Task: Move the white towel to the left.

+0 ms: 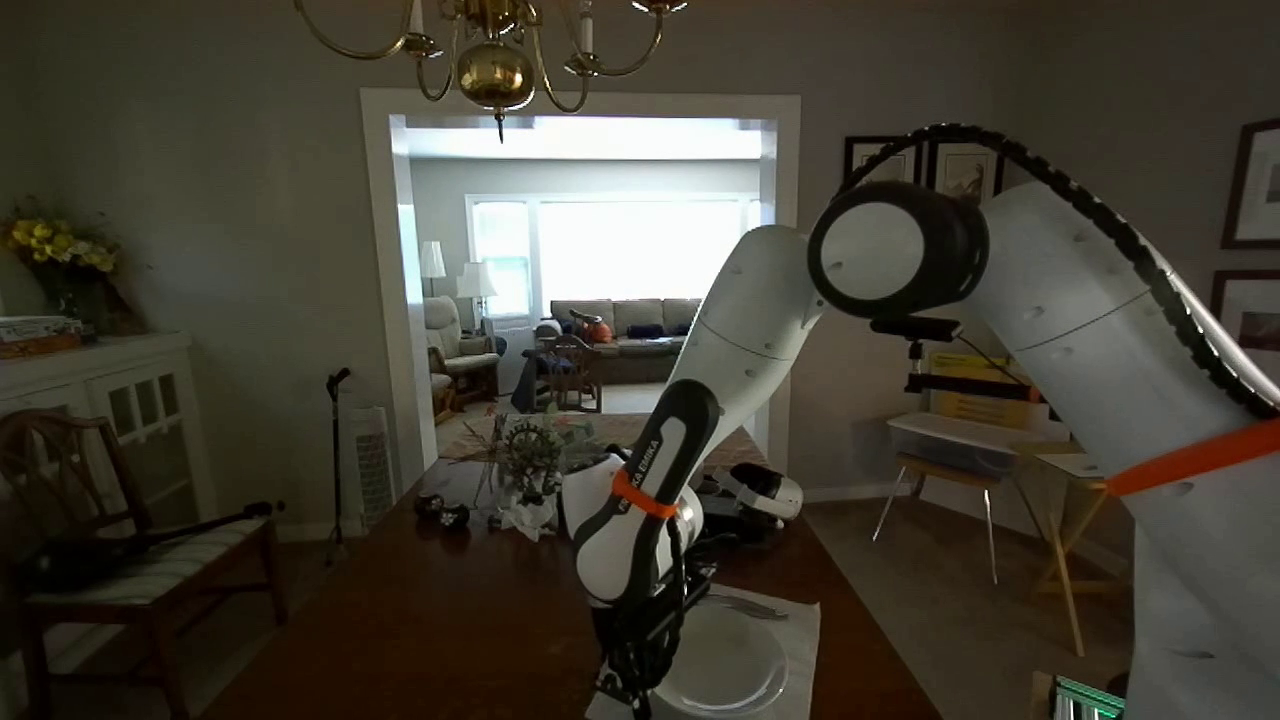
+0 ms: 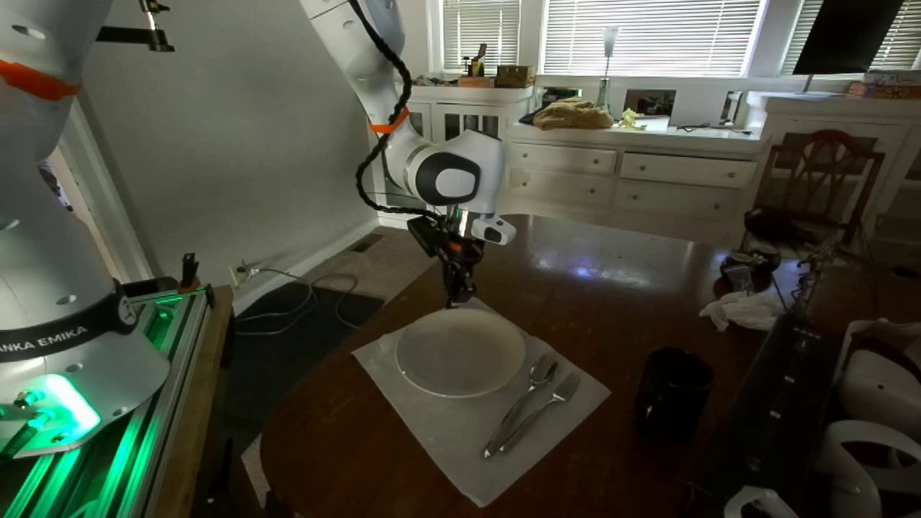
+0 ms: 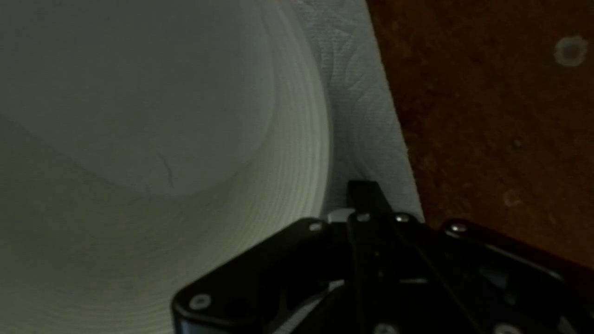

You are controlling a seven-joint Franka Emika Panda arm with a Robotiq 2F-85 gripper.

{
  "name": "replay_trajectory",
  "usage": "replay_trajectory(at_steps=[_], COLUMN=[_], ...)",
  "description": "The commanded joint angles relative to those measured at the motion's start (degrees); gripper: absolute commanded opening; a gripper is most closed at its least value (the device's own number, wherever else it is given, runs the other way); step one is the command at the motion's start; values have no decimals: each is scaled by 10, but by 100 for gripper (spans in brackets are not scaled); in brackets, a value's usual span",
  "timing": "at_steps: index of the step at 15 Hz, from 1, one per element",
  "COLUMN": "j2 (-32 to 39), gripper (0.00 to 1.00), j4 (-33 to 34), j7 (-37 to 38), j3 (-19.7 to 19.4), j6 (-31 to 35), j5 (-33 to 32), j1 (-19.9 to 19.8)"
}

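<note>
- Polished brown counter (image 2: pixel 597 280) in both exterior views; a brass chandelier (image 1: pixel 497 75) hangs in the room.
- White towel (image 2: pixel 446 432) lies flat near the counter's rounded end.
- On it I see a white plate (image 2: pixel 460 352), with a spoon (image 2: pixel 515 411) and a fork (image 2: pixel 534 416) side by side beyond its rim.
- My tool (image 3: pixel 364 197) is at the towel strip beside the plate, fingers together, narrow; whether they pinch cloth, I can't tell.
- Black mug (image 2: pixel 674 392) stands apart from the towel.

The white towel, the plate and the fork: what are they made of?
White towel: likely paper, perhaps cloth; matte, with a seemingly embossed pattern in the wrist view.
Plate: perhaps glazed ceramic, though plastic is possible; smooth, with a light-catching rim.
Fork: probably metal, polished, going by its silvery glints.
</note>
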Motion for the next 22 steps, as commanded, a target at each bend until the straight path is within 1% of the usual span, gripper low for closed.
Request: replay_trajectory(at_steps=[1, 9, 14, 19, 22], j2=[22, 46, 56, 74, 83], gripper=[0, 0, 0, 0, 0], j4=[20, 68, 93, 126, 142], j7=[5, -1, -6, 22, 43], j3=[-6, -9, 17, 16, 13], j6=[13, 2, 2, -8, -13], j5=[-6, 0, 53, 94, 107], j1=[6, -6, -34, -37, -35])
